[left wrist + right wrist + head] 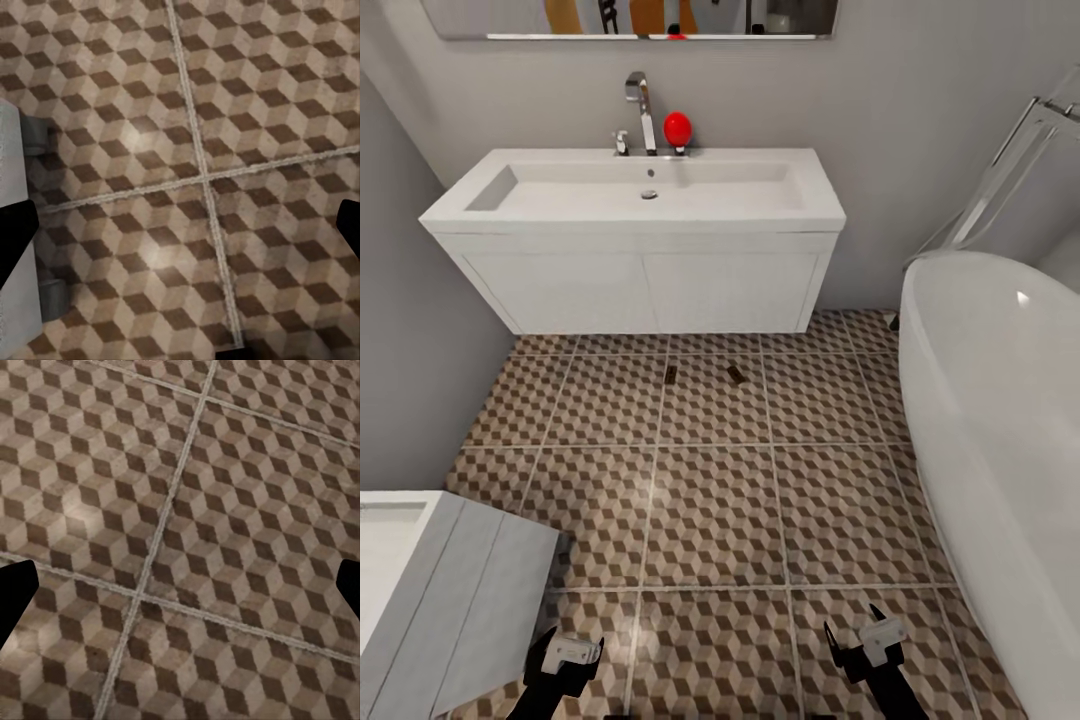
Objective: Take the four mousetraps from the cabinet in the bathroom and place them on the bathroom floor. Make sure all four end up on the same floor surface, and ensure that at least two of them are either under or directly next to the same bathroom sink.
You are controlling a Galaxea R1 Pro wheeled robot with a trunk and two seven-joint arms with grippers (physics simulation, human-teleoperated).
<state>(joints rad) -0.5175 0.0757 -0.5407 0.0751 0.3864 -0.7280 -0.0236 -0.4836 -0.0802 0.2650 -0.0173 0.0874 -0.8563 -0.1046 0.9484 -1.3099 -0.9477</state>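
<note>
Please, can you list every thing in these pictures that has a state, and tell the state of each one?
Left end effector: open, empty, above the floor.
Right end effector: open, empty, above the floor.
Left mousetrap: lying flat on the floor, in front of the vanity.
Right mousetrap: lying flat on the floor, apart from the other.
Sink: empty, tap not running.
Vanity: fronts closed.
Bathtub: looks empty.

White bathtub (1000,400), red ball (677,128), mirror (630,18), grey wall (920,120)
</note>
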